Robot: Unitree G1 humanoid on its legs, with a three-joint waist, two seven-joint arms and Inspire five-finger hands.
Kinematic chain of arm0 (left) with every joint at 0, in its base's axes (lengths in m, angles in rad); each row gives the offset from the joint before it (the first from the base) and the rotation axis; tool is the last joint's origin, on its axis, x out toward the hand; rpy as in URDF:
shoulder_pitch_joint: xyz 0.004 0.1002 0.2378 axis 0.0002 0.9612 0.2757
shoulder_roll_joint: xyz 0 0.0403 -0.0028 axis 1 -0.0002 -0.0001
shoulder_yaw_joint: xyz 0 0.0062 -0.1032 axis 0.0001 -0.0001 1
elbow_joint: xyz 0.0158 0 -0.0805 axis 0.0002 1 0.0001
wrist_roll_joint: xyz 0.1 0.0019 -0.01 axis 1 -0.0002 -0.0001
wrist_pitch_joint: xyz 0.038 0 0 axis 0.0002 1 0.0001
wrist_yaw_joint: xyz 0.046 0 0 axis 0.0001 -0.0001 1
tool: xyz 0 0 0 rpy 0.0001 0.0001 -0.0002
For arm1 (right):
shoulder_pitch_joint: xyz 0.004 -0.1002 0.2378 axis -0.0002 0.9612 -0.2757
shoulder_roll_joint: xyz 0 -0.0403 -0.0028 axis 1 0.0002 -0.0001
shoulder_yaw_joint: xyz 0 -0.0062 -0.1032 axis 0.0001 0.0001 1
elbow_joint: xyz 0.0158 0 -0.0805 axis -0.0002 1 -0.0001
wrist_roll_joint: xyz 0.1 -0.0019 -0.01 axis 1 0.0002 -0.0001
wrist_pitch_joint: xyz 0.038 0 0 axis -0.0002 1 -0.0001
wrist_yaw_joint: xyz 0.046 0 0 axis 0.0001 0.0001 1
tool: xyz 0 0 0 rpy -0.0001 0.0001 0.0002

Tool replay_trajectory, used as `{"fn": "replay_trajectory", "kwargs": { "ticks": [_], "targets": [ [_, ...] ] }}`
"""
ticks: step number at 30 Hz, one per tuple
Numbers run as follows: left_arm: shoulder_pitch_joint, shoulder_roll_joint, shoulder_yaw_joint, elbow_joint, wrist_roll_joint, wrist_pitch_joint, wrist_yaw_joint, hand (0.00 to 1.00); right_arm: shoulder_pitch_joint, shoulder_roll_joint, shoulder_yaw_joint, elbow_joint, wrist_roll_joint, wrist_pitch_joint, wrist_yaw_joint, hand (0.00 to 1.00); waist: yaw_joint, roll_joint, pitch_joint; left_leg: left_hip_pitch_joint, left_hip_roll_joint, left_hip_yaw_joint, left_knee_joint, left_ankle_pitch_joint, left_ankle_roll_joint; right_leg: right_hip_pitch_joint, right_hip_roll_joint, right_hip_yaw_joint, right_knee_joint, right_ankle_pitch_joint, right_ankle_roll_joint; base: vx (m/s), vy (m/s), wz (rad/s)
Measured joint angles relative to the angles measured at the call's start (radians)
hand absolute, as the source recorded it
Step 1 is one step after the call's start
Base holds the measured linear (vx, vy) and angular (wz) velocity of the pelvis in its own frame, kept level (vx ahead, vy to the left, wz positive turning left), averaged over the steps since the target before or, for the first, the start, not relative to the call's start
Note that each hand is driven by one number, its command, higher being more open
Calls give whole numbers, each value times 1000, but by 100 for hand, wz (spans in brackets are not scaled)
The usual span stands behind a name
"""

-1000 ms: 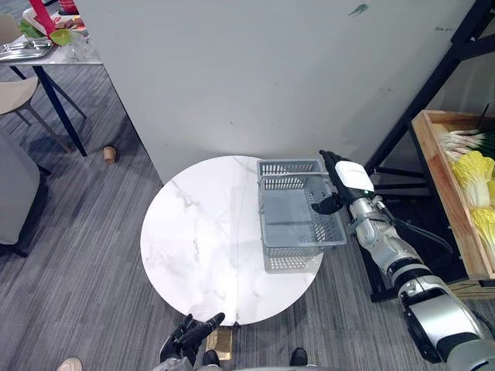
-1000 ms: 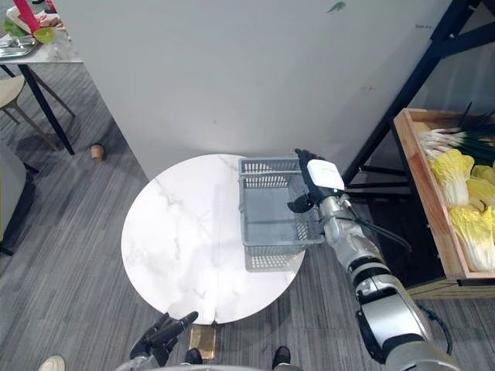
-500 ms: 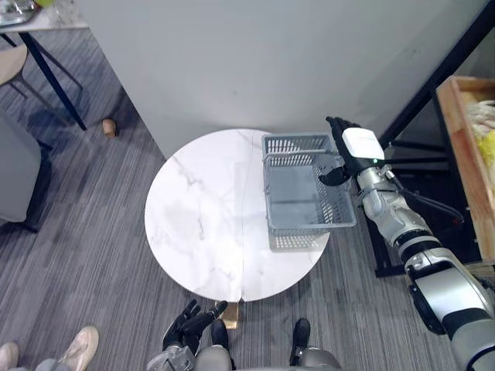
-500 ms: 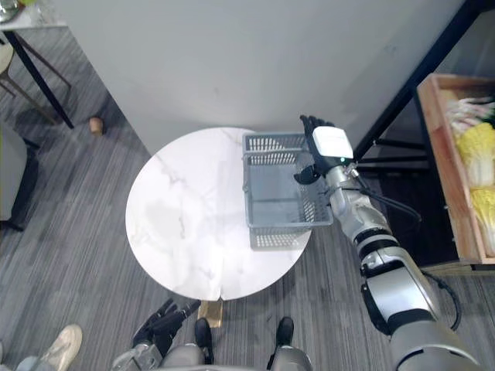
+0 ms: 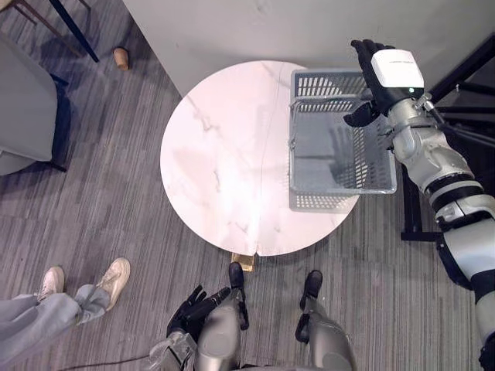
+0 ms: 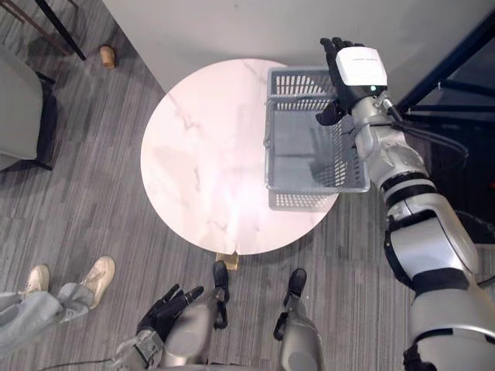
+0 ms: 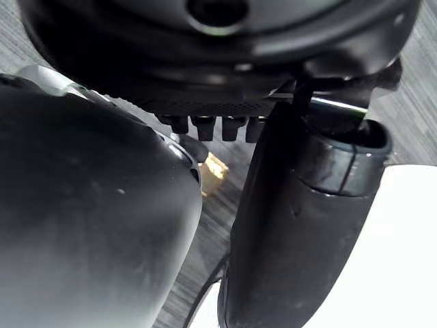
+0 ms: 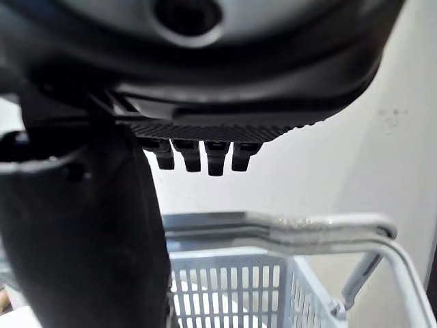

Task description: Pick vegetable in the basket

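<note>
Table (image 5: 224, 170): right hand (image 5: 394, 73) open over basket (image 5: 340, 199)

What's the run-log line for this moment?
basket: empty, on table | right hand: open, by basket's far right corner | left hand: open, low at side | holding: nothing

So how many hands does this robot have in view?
2. The right robot hand, open, is by the grey basket's far right corner on the round marble table. The left robot hand, open, hangs low past the table's near edge.
</note>
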Motion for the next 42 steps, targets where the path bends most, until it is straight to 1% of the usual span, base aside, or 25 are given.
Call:
{"fn": "replay_trajectory", "kwargs": {
  "ticks": [1,3,5,7,12,14,17,20,21,23,25,28,29,30,31,32,34,35,36,38,40,41,42],
  "targets": [
    [0,-1,-5,-2,-5,-2,-2,100,0,-18,24,3,-1,-1,23,0,3,4,3,-9,0,-6,4,0,0,-4,0,-3,0,0,0,-23,2,6],
    [0,3,-17,0,-16,-11,-5,100,0,-23,34,20,-15,-3,65,0,6,7,4,-18,0,-11,6,0,0,-9,0,-7,0,0,0,-13,4,7],
    [0,5,-21,-1,-15,-17,-14,100,-5,-29,36,19,-39,-10,79,0,8,8,5,-24,0,-11,7,0,0,-15,0,-6,0,0,0,0,0,0],
    [0,7,-27,-4,-15,-20,-29,100,-34,-62,75,20,-61,-26,128,0,10,10,6,-24,0,-11,8,-1,1,-15,0,-6,0,0,0,0,0,0],
    [0,7,-27,-4,-13,-20,-48,100,-45,-72,84,18,-81,-33,164,0,11,11,6,-24,0,-8,8,-1,2,-19,1,1,0,0,0,-13,8,-3],
    [0,7,-27,-4,-13,-20,-60,100,-45,-88,84,14,-80,-41,178,0,23,11,6,-23,0,1,8,-1,2,-25,1,10,0,1,0,-21,16,-11],
    [0,7,-26,-3,-12,-20,-67,100,-45,-92,84,16,-74,-50,192,0,28,10,6,-16,1,12,8,-1,2,-25,2,20,0,4,-1,-15,16,-11],
    [0,7,-26,6,-7,-20,-69,100,-26,-91,84,25,-74,-55,214,0,38,10,6,26,2,31,-6,-2,3,0,5,42,-1,7,-2,-9,22,-20],
    [0,7,-25,9,0,-20,-69,100,-19,-91,83,31,-73,-56,217,0,38,8,4,36,2,33,-9,-2,3,6,5,44,-1,7,-2,-21,21,-17],
    [2,7,-20,23,10,-24,-69,100,12,-92,78,42,-24,-55,218,0,38,-2,-1,60,1,43,-23,-2,3,22,7,51,-8,7,-2,-20,19,-15],
    [14,8,-11,44,20,-37,-69,100,83,-92,54,43,76,-57,218,0,35,-27,-18,86,0,59,-40,-1,2,36,11,65,-19,10,-1,-11,16,-18],
    [26,16,6,55,49,-36,-65,100,233,-85,-90,-17,199,-73,215,0,7,-49,-49,92,0,57,-50,0,0,38,13,59,-20,12,-1,0,2,-2],
    [35,12,22,56,51,-32,-61,100,305,-84,-150,-74,216,-78,215,0,-10,-56,-57,99,0,61,-56,0,0,41,13,59,-20,18,3,29,25,-5],
    [40,6,25,57,52,-32,-59,100,351,-84,-183,-113,233,-77,216,0,-21,-59,-60,105,-1,63,-58,0,0,45,13,60,-20,20,5,33,43,-7],
    [42,5,35,70,63,-32,-53,100,469,-77,-271,-218,244,-77,216,0,-50,-60,-61,134,-3,66,-70,0,0,67,13,60,-20,21,7,26,41,-6],
    [43,2,46,77,68,-31,-50,100,513,-71,-300,-258,248,-75,218,0,-62,-61,-64,146,-4,68,-76,0,0,75,13,61,-20,22,8,21,44,-14],
    [52,2,61,95,77,-31,-32,100,674,-33,-388,-392,281,-47,231,0,-92,-78,-114,163,-7,93,-93,0,-1,72,13,73,-21,24,11,12,41,-29],
    [54,8,63,118,85,-33,-20,100,790,13,-459,-479,317,-25,249,0,-118,-88,-154,174,-8,106,-102,0,-1,72,14,84,-21,24,11,14,33,-27],
    [55,8,63,122,86,-33,-17,100,812,23,-472,-496,320,-19,253,0,-121,-90,-162,178,-8,110,-104,0,-1,73,15,88,-21,24,11,13,25,-32],
    [74,14,63,155,86,-34,12,100,978,116,-556,-650,322,43,287,0,-155,-103,-227,200,-7,138,-115,-2,-10,73,19,111,-23,21,13,-8,11,-36],
    [88,19,63,161,86,-34,20,100,1070,168,-593,-724,341,74,302,0,-171,-112,-254,212,-9,154,-117,-4,-18,75,19,125,-23,14,21,-41,-7,-32],
    [97,21,63,167,86,-35,29,100,1152,215,-624,-760,353,96,314,0,-178,-119,-279,225,-11,168,-119,-4,-23,77,19,137,-23,1,23,-65,-20,-29],
    [100,21,62,172,86,-36,34,100,1179,235,-636,-762,354,105,318,0,-184,-119,-291,226,-10,169,-120,-3,-26,77,20,140,-21,0,24,-82,-33,-20]
  ]
}}
